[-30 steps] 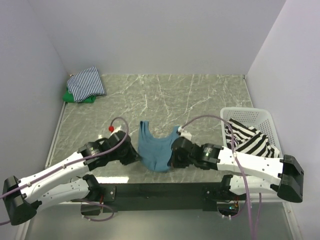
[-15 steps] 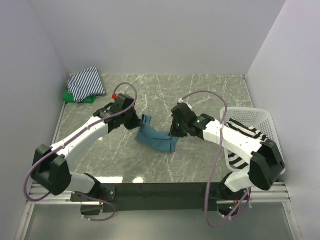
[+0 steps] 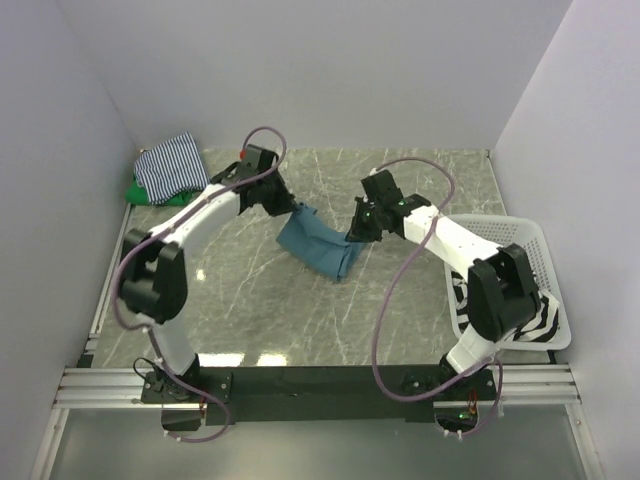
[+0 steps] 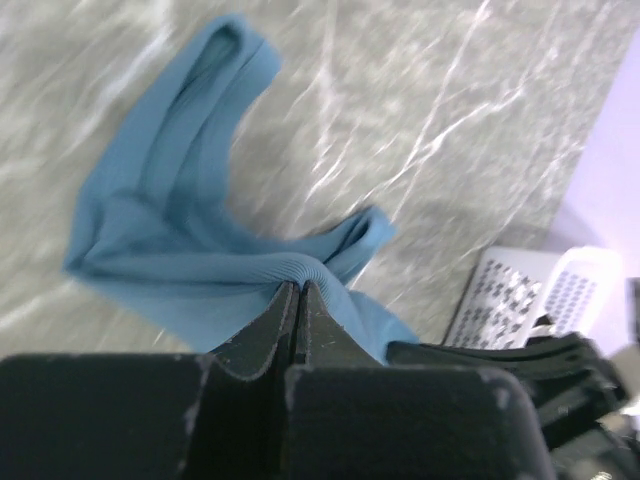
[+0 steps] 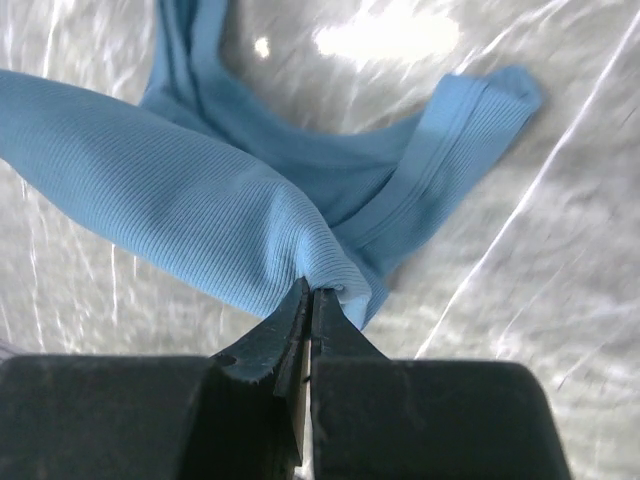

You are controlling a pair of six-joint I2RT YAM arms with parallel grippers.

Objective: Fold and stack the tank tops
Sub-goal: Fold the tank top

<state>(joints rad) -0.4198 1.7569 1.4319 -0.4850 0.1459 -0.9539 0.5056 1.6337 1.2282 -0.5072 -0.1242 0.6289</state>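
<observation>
Both grippers clamped on the teal-blue tank top, mid-table.

The left gripper (image 4: 300, 290) has its jaws pressed together on a ridge of ribbed cloth, and the right gripper (image 5: 308, 290) pinches the opposite edge the same way. The teal-blue tank top (image 3: 318, 248) is bunched between them (its straps trail loose in both wrist views), with its lower fold on the marble table (image 3: 400, 310). In the far left corner, well apart, the navy-white striped top (image 3: 172, 167) lies on the green top (image 3: 140, 192). At the right edge, the white basket (image 3: 505, 232) holds the black-white striped top (image 3: 538, 326), partly hidden by the right arm.
</observation>
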